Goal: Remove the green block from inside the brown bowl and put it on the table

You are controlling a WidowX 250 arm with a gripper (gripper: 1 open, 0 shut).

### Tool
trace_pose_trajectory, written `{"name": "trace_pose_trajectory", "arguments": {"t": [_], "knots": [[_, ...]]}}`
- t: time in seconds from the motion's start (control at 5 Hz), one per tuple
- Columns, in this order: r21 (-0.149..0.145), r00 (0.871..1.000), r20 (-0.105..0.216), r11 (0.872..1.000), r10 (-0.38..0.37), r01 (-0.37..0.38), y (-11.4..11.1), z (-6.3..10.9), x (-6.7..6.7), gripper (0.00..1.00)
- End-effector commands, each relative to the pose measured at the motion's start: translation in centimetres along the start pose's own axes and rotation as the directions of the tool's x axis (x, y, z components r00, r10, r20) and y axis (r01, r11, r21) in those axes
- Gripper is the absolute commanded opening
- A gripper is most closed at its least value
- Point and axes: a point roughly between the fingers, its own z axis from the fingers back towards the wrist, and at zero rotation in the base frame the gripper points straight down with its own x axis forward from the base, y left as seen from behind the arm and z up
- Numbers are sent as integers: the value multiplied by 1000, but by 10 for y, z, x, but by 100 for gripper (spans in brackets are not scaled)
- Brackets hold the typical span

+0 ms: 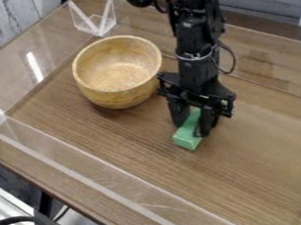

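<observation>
With your jaws (197, 110) pinching the block (187, 132) right of the bowl (116, 73), opening above the counter (148, 169) could drop and tumble it.

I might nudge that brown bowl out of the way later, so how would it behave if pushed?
The brown bowl would probably slide rather than tip, since it looks wide and low. Its thick, smooth wall suggests something stiff that shouldn't flex. The glossy table may let it slip fairly easily.
</observation>
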Motion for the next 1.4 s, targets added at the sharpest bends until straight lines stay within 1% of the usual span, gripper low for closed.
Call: {"name": "trace_pose_trajectory", "arguments": {"t": [0.0,0.8,1.0,1.2], "knots": [[-2,998,67,1000,-4,4,1,17,12,0],[-13,995,97,1000,-24,25,2,27,12,0],[-19,994,103,1000,-21,23,2,35,11,100],[-25,990,140,999,-16,20,3,55,10,100]]}}
